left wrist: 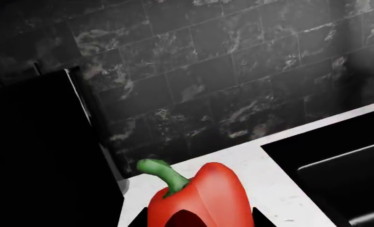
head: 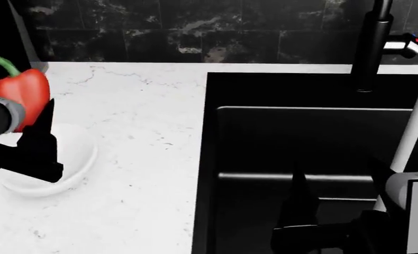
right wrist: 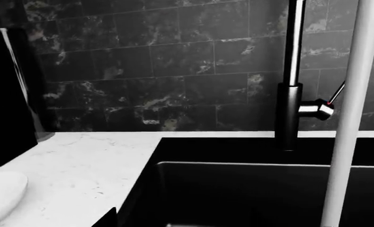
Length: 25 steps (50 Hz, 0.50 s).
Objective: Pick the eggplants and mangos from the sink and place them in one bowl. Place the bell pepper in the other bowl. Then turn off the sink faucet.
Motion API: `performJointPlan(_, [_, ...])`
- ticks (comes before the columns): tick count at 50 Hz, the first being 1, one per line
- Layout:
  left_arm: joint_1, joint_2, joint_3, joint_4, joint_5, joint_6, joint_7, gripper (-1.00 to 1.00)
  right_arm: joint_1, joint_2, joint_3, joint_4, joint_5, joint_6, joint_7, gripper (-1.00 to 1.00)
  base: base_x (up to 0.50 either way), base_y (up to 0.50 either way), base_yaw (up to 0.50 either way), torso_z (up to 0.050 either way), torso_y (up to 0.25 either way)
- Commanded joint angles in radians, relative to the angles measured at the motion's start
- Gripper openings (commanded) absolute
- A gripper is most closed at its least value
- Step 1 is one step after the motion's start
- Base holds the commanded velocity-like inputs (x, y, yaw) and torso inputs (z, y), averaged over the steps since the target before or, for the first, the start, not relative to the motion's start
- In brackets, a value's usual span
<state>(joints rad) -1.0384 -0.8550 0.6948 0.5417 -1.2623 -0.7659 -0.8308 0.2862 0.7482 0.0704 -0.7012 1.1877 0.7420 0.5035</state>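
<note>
Pepper (head: pixel 23 95) in left pincer (head: pixel 33 137); lettering unseen.

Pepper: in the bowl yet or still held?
Still held. The pepper sits stem-up in the left gripper, raised above the white bowl on the counter, not resting in it.

Dark marbled tile wall (right wrist: pixel 174 71) behind a white veined countertop (head: pixel 138 159).

Glossy red bell pepper (head: pixel 24 95) with green stem, matte black sink (head: pixel 315 159), white veined marble counter (head: pixel 138 159), white bowl (head: pixel 78 164)
</note>
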Motion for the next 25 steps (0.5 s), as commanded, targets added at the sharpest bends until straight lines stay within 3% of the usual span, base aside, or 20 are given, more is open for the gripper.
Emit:
performJointPlan(1, [-0.06, 0.091, 0.023, -0.164, -0.092, -0.062, -0.006, -1.0, -0.012, -0.01, 0.006, 0.008, 0.005, -0.011, 0.003, 1.0, 0.0, 0.0, 0.0, 0.0, 0.0])
performJointPlan(10, [-0.11, 0.151, 0.032, -0.356, -0.114, -0.101, 0.006, -1.0, -0.033, -0.011, 0.015, 0.011, 0.01, -0.017, 0.007, 1.0, 0.0, 0.0, 0.0, 0.0, 0.0])
performJointPlan(25, [-0.134, 0.154, 0.014, -0.429, -0.212, -0.155, -0.048, -1.0, -0.047, -0.015, 0.019, 0.019, 0.013, -0.024, 0.012, 1.0, 0.0, 0.0, 0.0, 0.0, 0.0])
